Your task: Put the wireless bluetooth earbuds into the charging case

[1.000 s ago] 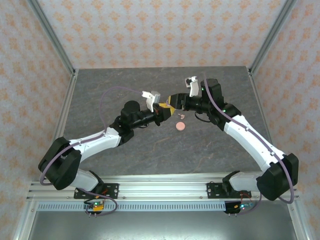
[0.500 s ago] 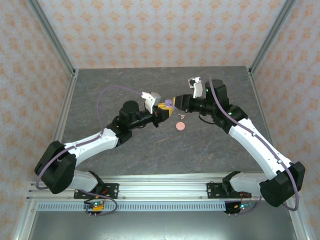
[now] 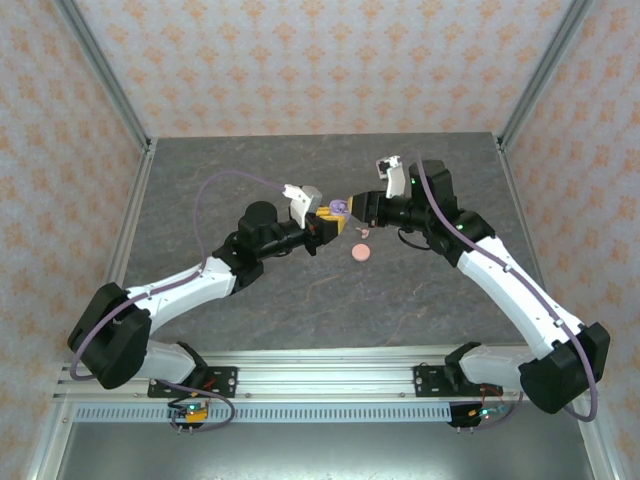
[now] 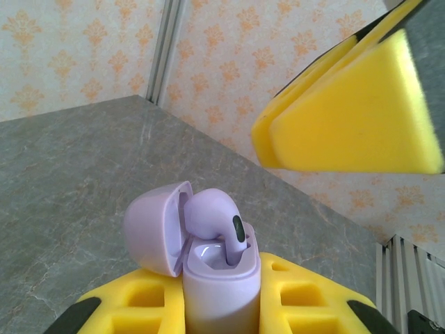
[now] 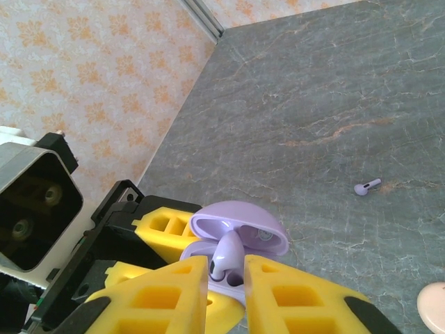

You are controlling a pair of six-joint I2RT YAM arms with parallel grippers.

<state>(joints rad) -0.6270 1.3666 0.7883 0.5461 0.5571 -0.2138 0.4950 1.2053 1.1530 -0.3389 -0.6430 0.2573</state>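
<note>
My left gripper is shut on the pale purple charging case, held upright with its lid hinged open. One purple earbud stands with its stem in a slot of the case and its head sticking up. My right gripper hovers just above and beside it, its yellow fingers apart by a narrow gap and holding nothing. In the right wrist view the earbud shows through that gap. From above, the case sits between the two gripper tips. A second purple earbud lies loose on the table.
A pinkish round disc lies on the grey stone table just near of the loose earbud. Metal frame posts and patterned walls border the table on three sides.
The right gripper's fingers have narrowed and it has drawn back slightly from the case. The earbud now stands in the case by itself. The left arm has hardly moved.
</note>
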